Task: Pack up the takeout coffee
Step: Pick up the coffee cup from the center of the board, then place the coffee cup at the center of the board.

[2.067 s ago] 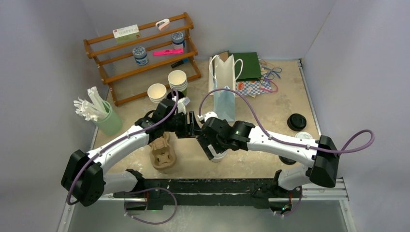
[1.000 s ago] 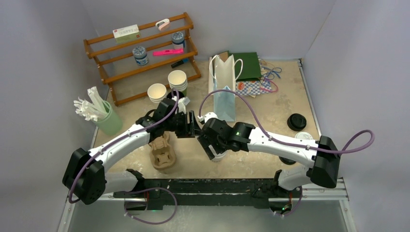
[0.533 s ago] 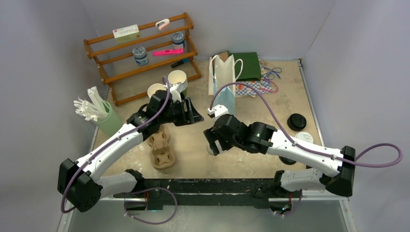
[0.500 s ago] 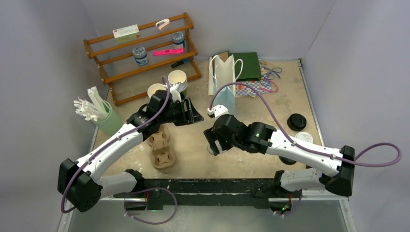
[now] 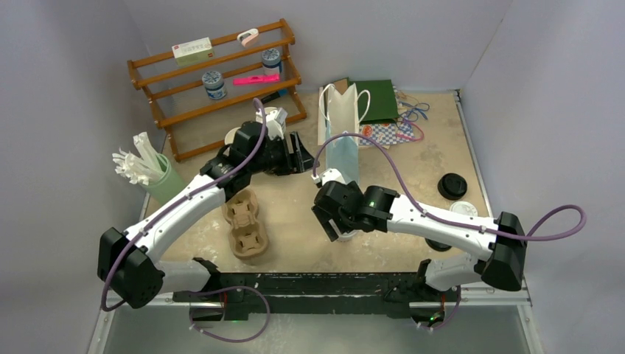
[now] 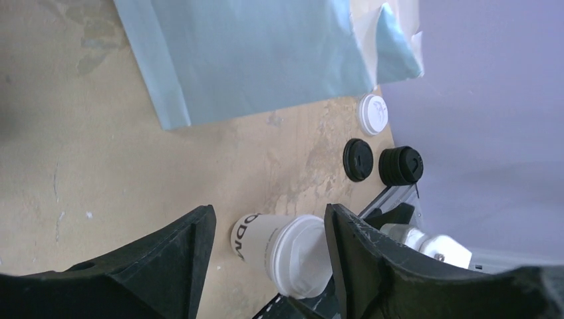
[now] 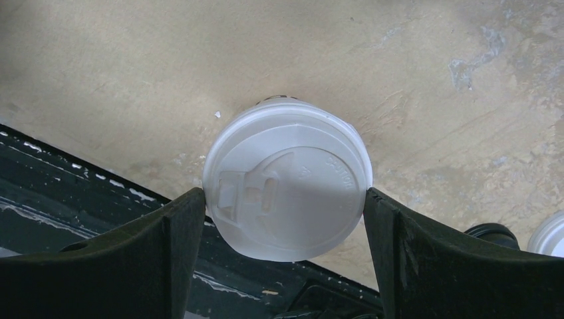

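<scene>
Cream-white paper cup with white snap-on plastic lid (image 6: 282, 251) stands upright on the beige table (image 5: 295, 240), near side, a little right of centre.

Handling, my read:
- Light, with a thin paper wall that dents under a hard squeeze. Can't tell if it's filled, so treat it as full and keep it vertical.
- The lid is slick plastic and only snapped on. A pinch across the lid alone could pop it or slip.
- A better hold is on the body just under the rolled rim, where the cup is stiffest, with moderate force.

Right gripper (image 7: 284, 203) is above the cup, jaws spread wide either side of the lid. Can't tell whether the pads bear on the lid edge or sit just clear of it.

Left gripper (image 6: 266, 216) is apart and empty, far-left of the cup and beside the upright pale-blue paper bag (image 5: 343, 151).

Brown moulded-pulp cup carrier (image 5: 245, 225) lies on the table well to the cup's left, pockets unfilled.

What look like loose black lids sit near-right, well apart.
</scene>
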